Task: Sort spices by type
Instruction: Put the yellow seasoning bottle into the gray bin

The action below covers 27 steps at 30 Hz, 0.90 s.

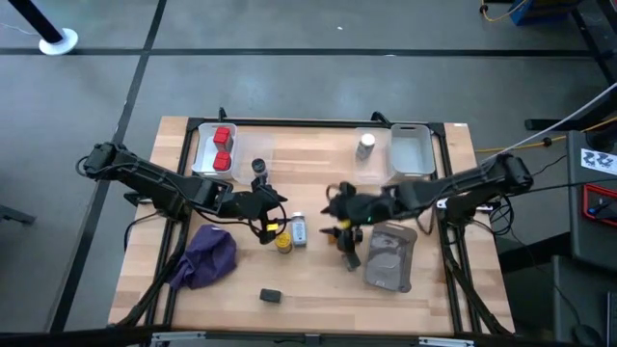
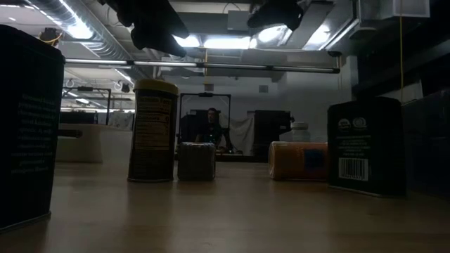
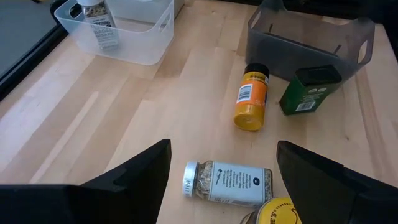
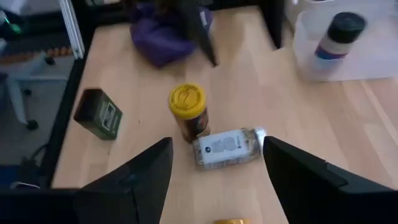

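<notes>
A: Left gripper (image 3: 222, 163): fingers spread wide, grasping nothing, hovering well above the white-capped bottle (image 3: 227, 183) lying flat beside the yellow-lidded jar (image 3: 278, 211).

B: Right gripper (image 4: 214, 163): also released, empty, over that same bottle. Seen from its wrist: dark green tin (image 4: 98, 112), purple cloth (image 4: 163, 28) beyond the jar. From the left wrist: orange bottle (image 3: 250, 106) on its side past the jar.

No text can be read with certainty. A barcode shows on the dark box (image 2: 365, 146), and the labels on the lying white-capped bottle (image 3: 229, 182) are too small to read.
</notes>
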### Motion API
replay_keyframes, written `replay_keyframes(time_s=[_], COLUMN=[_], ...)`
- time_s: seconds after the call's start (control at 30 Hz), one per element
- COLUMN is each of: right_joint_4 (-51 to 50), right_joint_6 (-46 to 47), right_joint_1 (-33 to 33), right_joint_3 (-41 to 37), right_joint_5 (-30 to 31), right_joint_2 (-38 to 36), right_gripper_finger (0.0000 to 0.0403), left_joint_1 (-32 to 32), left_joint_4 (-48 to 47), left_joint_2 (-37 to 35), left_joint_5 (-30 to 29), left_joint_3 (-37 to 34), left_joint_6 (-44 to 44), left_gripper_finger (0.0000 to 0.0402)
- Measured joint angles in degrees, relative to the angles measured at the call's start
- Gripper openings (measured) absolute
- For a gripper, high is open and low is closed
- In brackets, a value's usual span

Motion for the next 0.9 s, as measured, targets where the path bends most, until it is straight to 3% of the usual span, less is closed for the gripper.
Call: replay_keyframes(time_s=[0.2, 0.6, 0.9], right_joint_4=[6.59, 25.36, 29.53], right_joint_6=[-1.23, -7.04, -7.35], right_joint_1=[3.54, 3.33, 3.31], right_joint_3=[-0.04, -0.09, -0.07], right_joint_5=[5.54, 4.87, 5.37], right_joint_2=[6.98, 18.85, 22.6], right_gripper_finger=[0.025, 0.025, 0.025], left_joint_1=[-0.02, -1.52, -1.9], left_joint_4=[0.06, -0.58, -1.82], left_joint_2=[0.0, 0.0, 0.0], left_joint_5=[1.37, 1.68, 1.68], left_joint_3=[0.0, -0.02, -0.02], left_joint_6=[1.39, 6.61, 7.23], left_gripper_finger=[0.0276, 0.0276, 0.0276])
